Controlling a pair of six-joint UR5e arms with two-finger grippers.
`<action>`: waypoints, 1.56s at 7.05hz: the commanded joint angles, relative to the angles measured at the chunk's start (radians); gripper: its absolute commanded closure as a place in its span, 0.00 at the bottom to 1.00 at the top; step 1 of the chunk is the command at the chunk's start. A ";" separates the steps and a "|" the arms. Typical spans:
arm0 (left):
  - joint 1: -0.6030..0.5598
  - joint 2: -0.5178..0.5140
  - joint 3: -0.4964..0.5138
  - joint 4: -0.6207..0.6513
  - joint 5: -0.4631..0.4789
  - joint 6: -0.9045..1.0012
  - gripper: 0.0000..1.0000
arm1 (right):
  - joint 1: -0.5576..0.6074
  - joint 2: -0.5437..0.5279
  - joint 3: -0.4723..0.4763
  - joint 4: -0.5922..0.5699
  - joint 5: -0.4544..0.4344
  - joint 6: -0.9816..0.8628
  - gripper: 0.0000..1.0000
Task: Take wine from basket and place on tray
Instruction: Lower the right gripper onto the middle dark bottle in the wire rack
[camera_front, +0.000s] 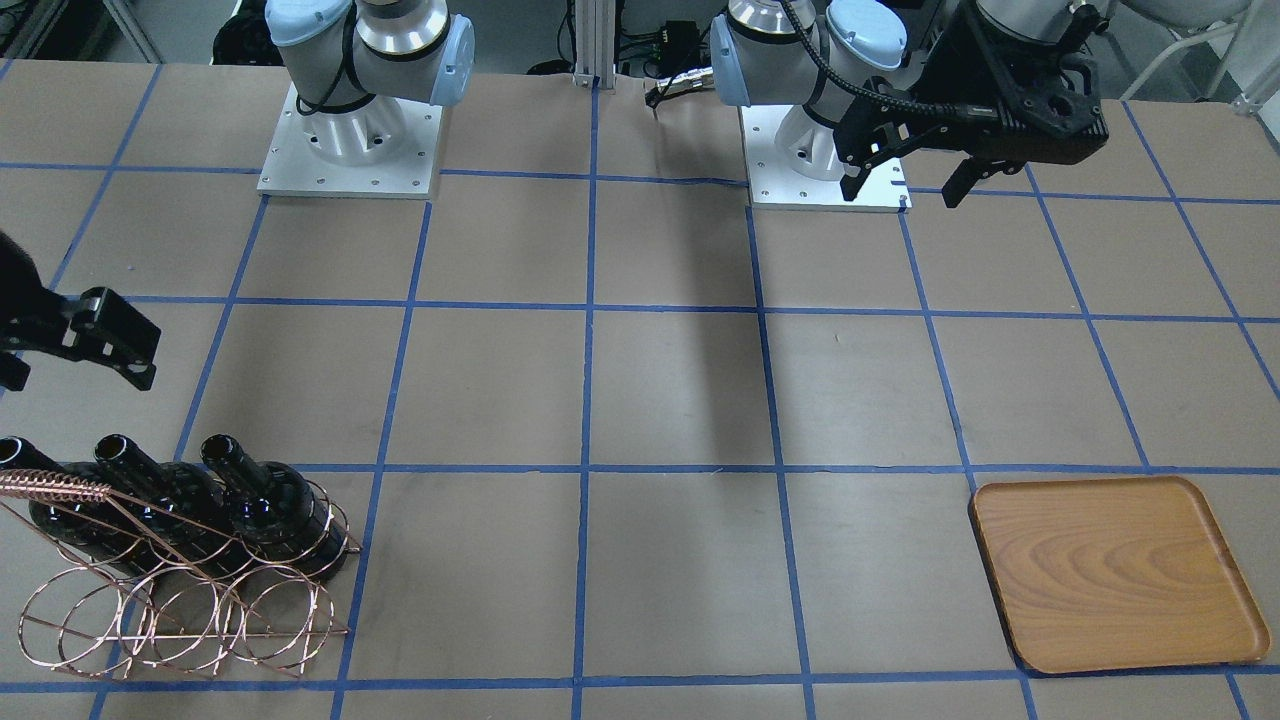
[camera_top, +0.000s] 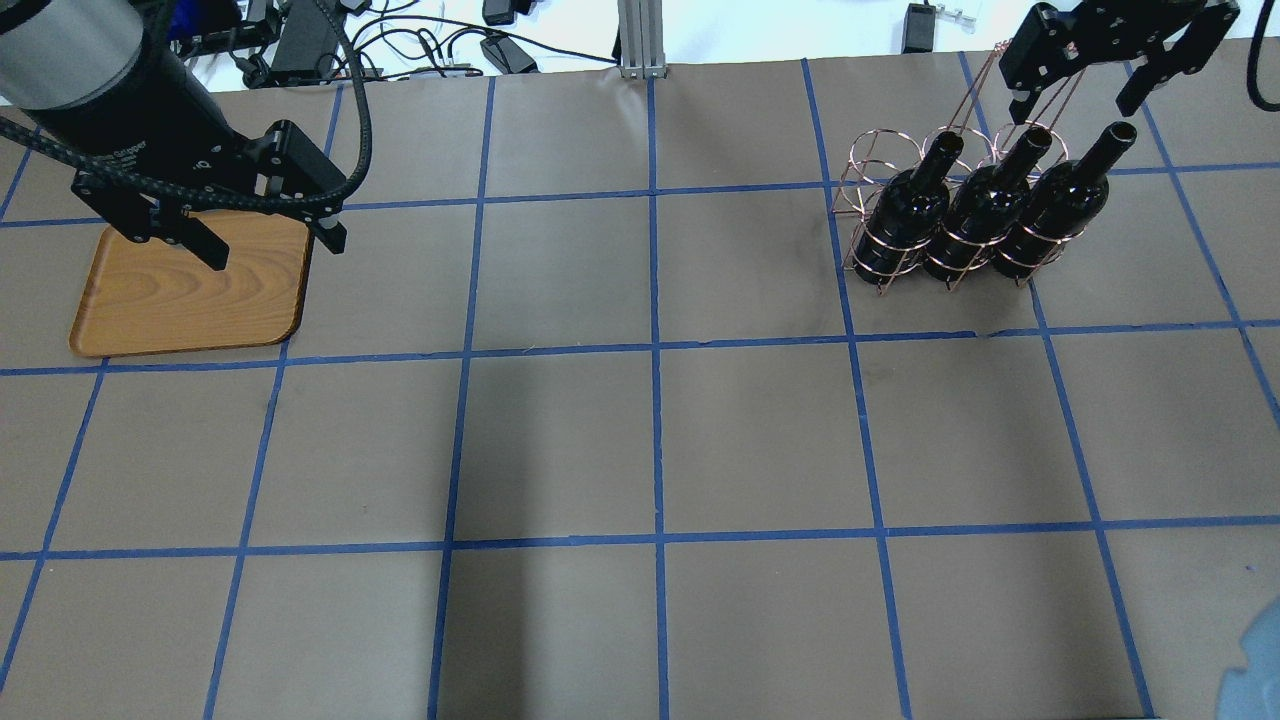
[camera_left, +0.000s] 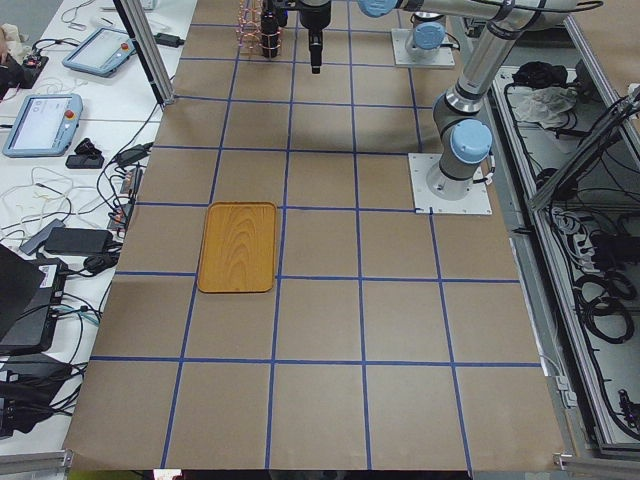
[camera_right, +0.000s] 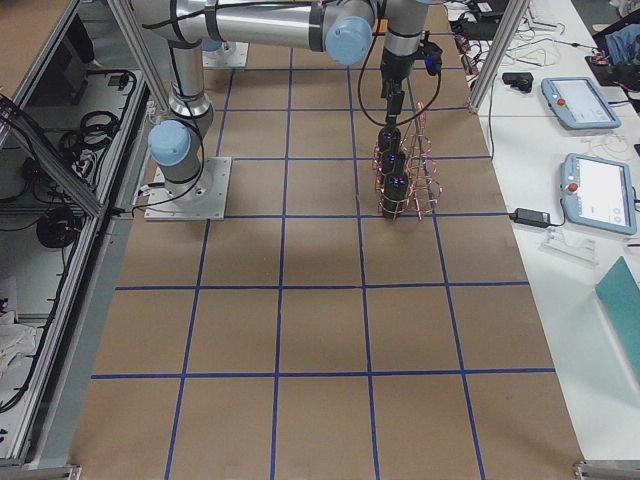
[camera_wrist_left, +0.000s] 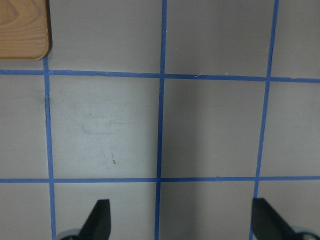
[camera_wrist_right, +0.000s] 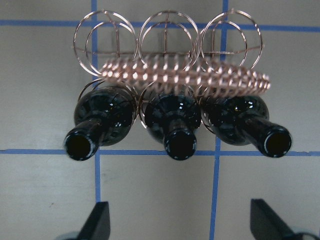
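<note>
- No label is showing on any wine (camera_wrist_right: 179, 127) bottle.
- My right claw (camera_wrist_right: 180, 225), fingers apart, is hovering facing the three bottle mouths in the basket (camera_wrist_right: 167, 42).
- My left claw (camera_top: 268, 238) is hanging wide apart beside the tray (camera_top: 150, 300).

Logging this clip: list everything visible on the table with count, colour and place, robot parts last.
wine bottles: three, near-black glossy, side by side in the basket's rings, necks free.
basket: one, copper wire, table's far edge on the robot's right side; some rings empty.
tray: one, light-brown wood, nothing on it, robot's left side.
table: one, brown, blue tape grid.
left gripper: black, open, raised near the tray.
right gripper: black, open, just beyond the bottle mouths.
</note>
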 joint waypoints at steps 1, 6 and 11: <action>0.000 -0.001 0.000 0.000 0.001 0.000 0.00 | -0.011 0.065 0.020 -0.063 0.006 -0.016 0.00; 0.000 -0.001 0.000 0.000 -0.001 0.000 0.00 | -0.004 0.097 0.044 -0.071 -0.003 -0.028 0.68; 0.000 0.007 0.000 -0.002 -0.001 0.000 0.00 | 0.003 -0.022 -0.106 0.074 -0.008 -0.022 0.78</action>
